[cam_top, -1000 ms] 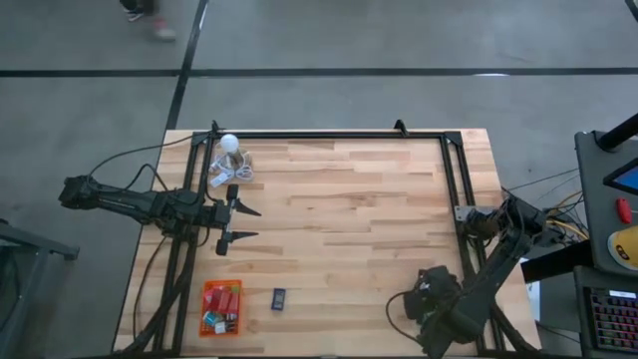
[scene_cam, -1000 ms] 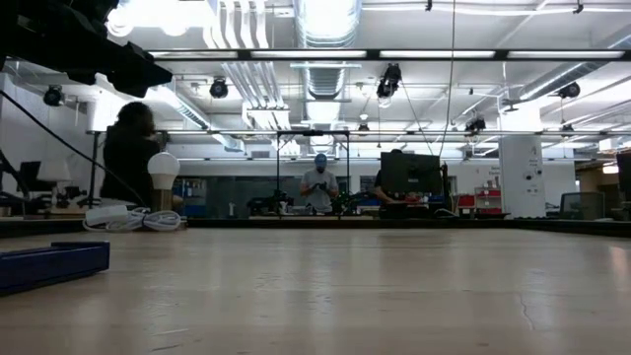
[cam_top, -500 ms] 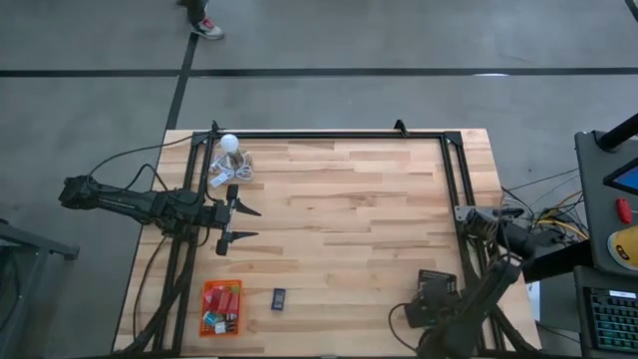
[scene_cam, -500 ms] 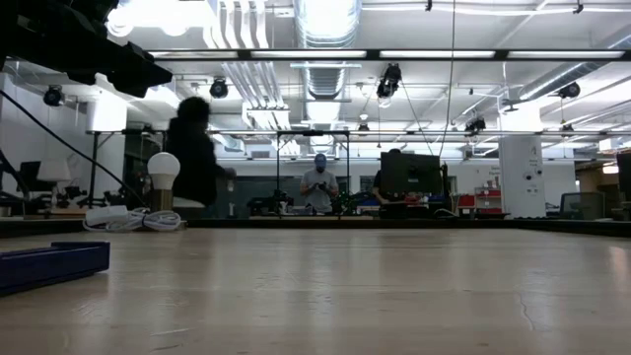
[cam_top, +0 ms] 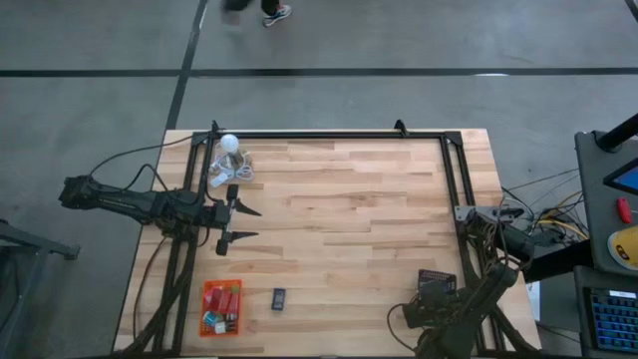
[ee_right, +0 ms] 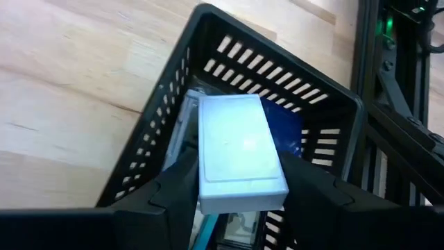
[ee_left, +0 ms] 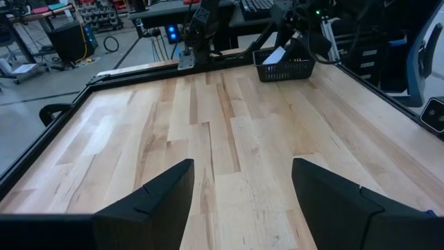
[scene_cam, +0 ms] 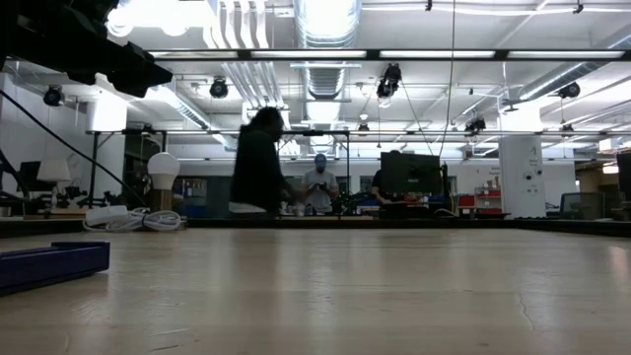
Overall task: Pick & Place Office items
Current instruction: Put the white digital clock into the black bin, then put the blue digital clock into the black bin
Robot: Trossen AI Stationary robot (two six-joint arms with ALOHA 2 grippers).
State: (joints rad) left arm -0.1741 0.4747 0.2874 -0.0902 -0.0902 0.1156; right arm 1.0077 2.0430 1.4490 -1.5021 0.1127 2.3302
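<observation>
My right gripper [ee_right: 237, 161] hangs over the black ribbed tray [ee_right: 326, 97] at the table's near right [cam_top: 436, 282], shut on a white rectangular block [ee_right: 239, 149]. Other pieces lie in the tray under the block. My left gripper [cam_top: 255, 224] waits at the table's left side, open, with nothing between its fingers [ee_left: 243, 167]. An orange tray [cam_top: 221, 307] near the front left holds red, green and white office items. A small navy piece [cam_top: 279, 297] lies flat on the wood beside it and shows in the low view [scene_cam: 49, 266]. My right gripper pinches the white block by its two long sides [ee_right: 205, 173] between its two fingers. The fingers slant down from above and lie along the block. The block sits flat side up inside the tray's walls; whether it rests on the pieces below I cannot tell.
A white bulb [cam_top: 229, 145] with a coiled cord [cam_top: 227, 172] stands at the far left. A black frame rail [cam_top: 329, 134] runs round the table. The middle of the wooden top [cam_top: 349, 219] is bare. A person [scene_cam: 258, 163] walks past beyond the far edge.
My right gripper has sunk toward the black tray and tipped further down, uncovering the tray's far rim in the high view. The person beyond the table has walked from left toward the middle.
</observation>
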